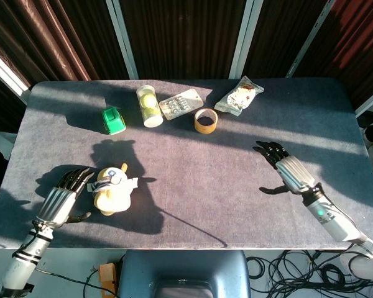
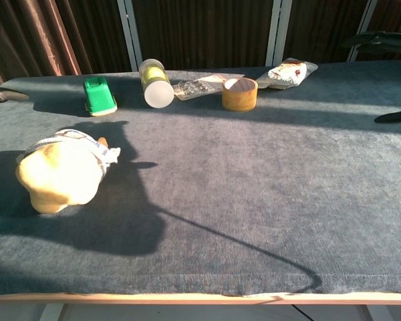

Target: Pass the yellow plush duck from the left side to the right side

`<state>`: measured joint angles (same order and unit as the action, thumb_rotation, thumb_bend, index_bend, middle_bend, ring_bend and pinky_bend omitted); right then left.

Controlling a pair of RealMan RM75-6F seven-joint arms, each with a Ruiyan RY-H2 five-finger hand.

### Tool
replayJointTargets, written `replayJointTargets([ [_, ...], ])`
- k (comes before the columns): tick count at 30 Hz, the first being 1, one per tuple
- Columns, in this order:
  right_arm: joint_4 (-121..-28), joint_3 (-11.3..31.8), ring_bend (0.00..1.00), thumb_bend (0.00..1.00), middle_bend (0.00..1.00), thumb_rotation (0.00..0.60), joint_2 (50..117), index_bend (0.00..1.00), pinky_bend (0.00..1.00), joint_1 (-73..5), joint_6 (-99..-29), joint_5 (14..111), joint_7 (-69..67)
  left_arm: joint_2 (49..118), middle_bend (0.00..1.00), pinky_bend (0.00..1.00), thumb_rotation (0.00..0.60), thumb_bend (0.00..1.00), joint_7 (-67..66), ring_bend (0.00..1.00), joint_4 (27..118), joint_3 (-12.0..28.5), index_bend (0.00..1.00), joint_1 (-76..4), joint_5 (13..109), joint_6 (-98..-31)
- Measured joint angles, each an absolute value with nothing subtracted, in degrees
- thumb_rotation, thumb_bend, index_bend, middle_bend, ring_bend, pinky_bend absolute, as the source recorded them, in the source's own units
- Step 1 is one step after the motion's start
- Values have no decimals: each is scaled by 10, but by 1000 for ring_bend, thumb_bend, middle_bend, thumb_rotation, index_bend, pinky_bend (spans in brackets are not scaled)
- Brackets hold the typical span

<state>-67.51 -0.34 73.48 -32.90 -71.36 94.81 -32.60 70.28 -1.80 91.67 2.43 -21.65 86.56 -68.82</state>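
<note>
2 hands, both empty with fingers spread: left hand (image 1: 65, 197) just beside the yellow plush duck (image 1: 112, 191), right hand (image 1: 287, 169) well apart across the bench (image 1: 193, 180).

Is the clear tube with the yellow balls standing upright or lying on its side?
Lying on its side. The clear tube stretches flat along the table, and in the chest view its round end faces the camera.

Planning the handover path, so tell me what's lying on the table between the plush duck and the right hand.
Nothing: in the head view only bare grey cloth and shadow lie between the plush duck and the right hand. The tape roll sits farther back.
</note>
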Motion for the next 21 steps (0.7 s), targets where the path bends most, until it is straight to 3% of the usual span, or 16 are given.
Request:
replayJointTargets([
  [21,-727,-12,0,0,0,600,693,0,0,-198,-821,904,-203,742,0,152,600,148,-1,0,923,33,0,-265,838,-622],
])
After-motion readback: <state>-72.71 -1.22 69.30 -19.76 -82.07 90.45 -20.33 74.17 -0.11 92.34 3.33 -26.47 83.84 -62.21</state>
